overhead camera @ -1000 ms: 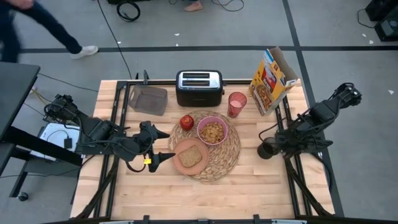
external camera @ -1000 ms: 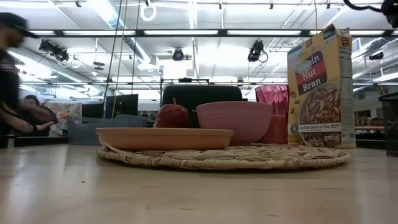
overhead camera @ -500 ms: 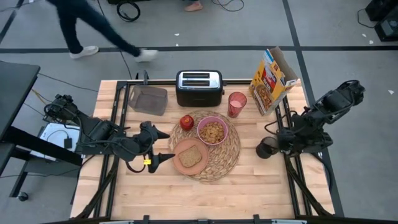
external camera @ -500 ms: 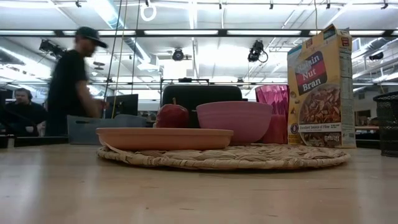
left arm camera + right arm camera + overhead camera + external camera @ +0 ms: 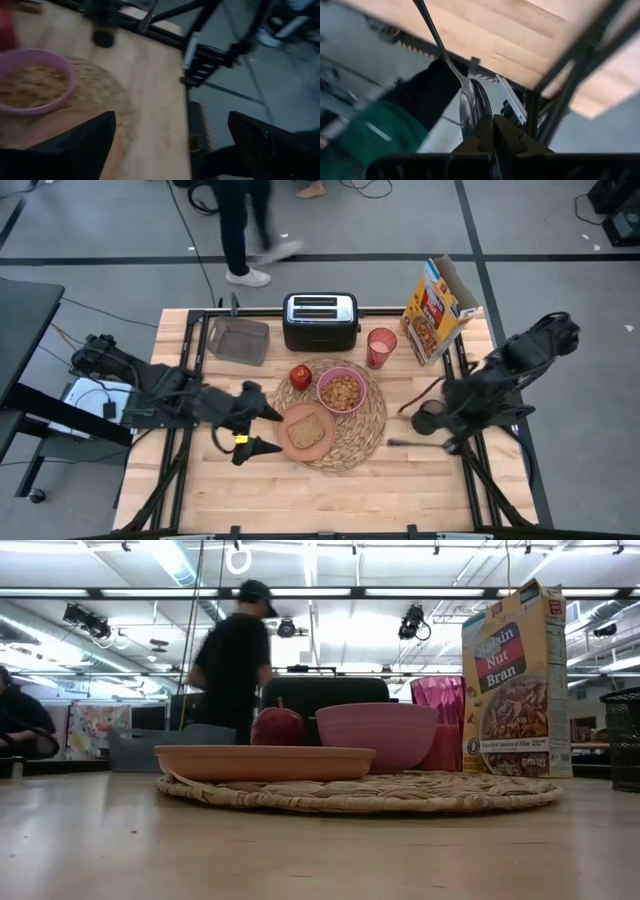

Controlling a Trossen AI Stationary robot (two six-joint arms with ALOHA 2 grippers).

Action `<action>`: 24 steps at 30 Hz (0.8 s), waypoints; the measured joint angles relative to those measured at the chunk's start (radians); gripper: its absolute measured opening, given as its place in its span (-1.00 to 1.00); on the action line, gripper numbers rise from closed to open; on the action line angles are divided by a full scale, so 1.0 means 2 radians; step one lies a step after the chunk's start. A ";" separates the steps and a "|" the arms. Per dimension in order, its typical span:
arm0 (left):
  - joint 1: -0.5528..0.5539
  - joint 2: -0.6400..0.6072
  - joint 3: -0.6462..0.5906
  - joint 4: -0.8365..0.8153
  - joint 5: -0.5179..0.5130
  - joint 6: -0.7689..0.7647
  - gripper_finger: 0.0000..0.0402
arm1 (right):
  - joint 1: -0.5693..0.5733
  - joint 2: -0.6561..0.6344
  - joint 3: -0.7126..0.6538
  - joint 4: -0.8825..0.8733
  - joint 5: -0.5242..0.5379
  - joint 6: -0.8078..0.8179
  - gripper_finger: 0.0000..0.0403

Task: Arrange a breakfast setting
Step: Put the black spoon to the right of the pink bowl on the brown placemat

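The round woven placemat [image 5: 362,435] lies mid-table. On it stand the pink bowl [image 5: 341,390] of cereal, the salmon-tan plate [image 5: 308,451] with the toast slice [image 5: 307,430], and the red apple [image 5: 299,376]. The pinkish-red cup [image 5: 381,347] stands just beyond the mat. My left gripper [image 5: 260,430] is open and empty at the plate's left rim; its wrist view [image 5: 172,120] looks over the bowl [image 5: 31,86]. My right gripper [image 5: 451,444] is shut on the metal spoon [image 5: 415,443] at the table's right edge. My right gripper pinches the spoon's bowl end [image 5: 474,106] between its two shut fingertips. The handle [image 5: 432,35] sticks out at an angle to the fingers, toward the table's left and the placemat. The spoon lies about level; its handle is in the air, clear of the table.
A black-and-silver toaster [image 5: 320,320] and a grey tray [image 5: 240,340] stand at the far edge, a yellow cereal box [image 5: 438,308] at the far right. A black mesh holder [image 5: 428,418] stands next to my right gripper. A person walks on the floor beyond the table [image 5: 235,665].
My right gripper has gone toward the table's near edge and turned, and the spoon now sticks out level from it toward the placemat. My left arm has shifted a little toward the plate. A person has walked across behind the table.
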 joint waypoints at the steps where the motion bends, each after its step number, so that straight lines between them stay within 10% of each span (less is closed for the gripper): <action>1: 0.010 0.003 0.000 0.009 0.025 0.002 0.94 | 0.000 0.016 0.007 0.008 0.001 -0.029 -0.99; 11: 0.059 0.082 0.000 0.093 0.208 0.025 0.94 | 0.000 0.176 0.075 0.013 0.035 -0.272 -0.99; 24: 0.047 0.200 0.000 0.194 0.217 -0.010 0.94 | 0.003 0.314 0.238 -0.015 0.149 -0.653 -0.99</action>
